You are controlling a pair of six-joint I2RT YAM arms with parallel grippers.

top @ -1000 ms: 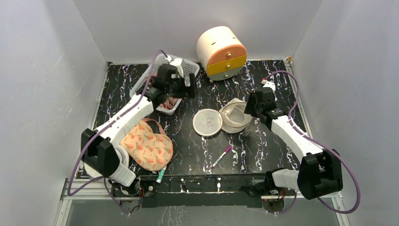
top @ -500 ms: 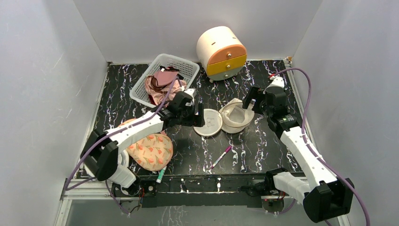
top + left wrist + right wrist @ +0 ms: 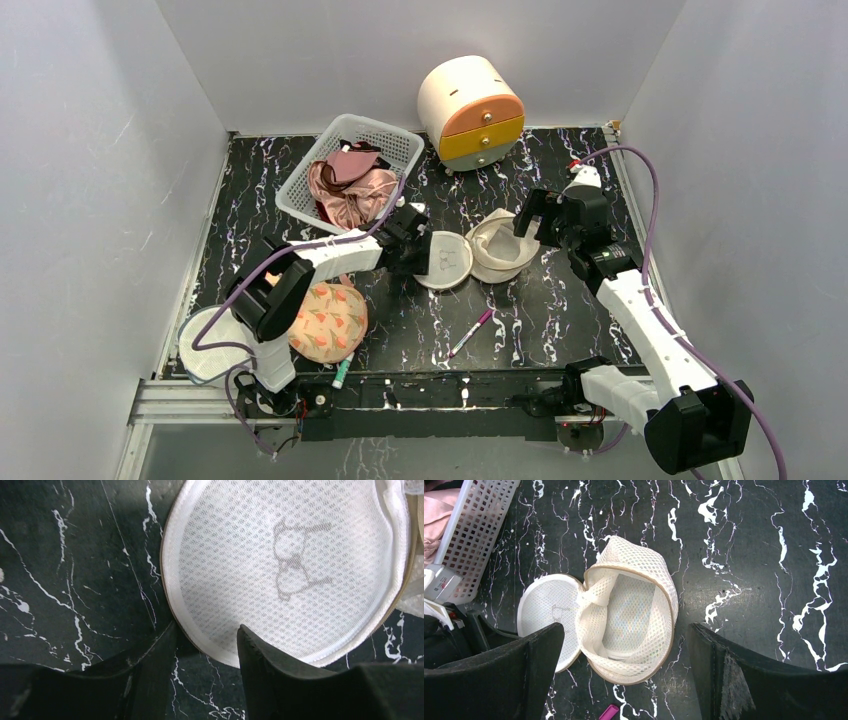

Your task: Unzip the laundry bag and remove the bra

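Note:
The laundry bag lies unzipped at mid-table. Its flat lid [image 3: 447,262] with the bra outline [image 3: 295,560] is folded out left of the mesh body [image 3: 500,248]. In the right wrist view the body [image 3: 634,610] gapes and only mesh shows inside. Pink fabric with dark straps [image 3: 345,185], seemingly the bra, is heaped in the basket. My left gripper [image 3: 418,250] sits low at the lid's left edge, jaws part open, with the lid's rim [image 3: 200,642] between the fingers. My right gripper [image 3: 535,213] hovers wide open over the body [image 3: 625,630], holding nothing.
A white lattice basket [image 3: 395,145] stands at the back left, and a round cream drawer unit [image 3: 470,110] behind the bag. A peach floral padded piece [image 3: 328,322] lies front left. A pink marker [image 3: 470,333] and a green one [image 3: 341,373] lie near the front edge.
My left arm swung from the basket down to the lid's left edge and its jaws narrowed. My right gripper opened, let go of the bag body and rose.

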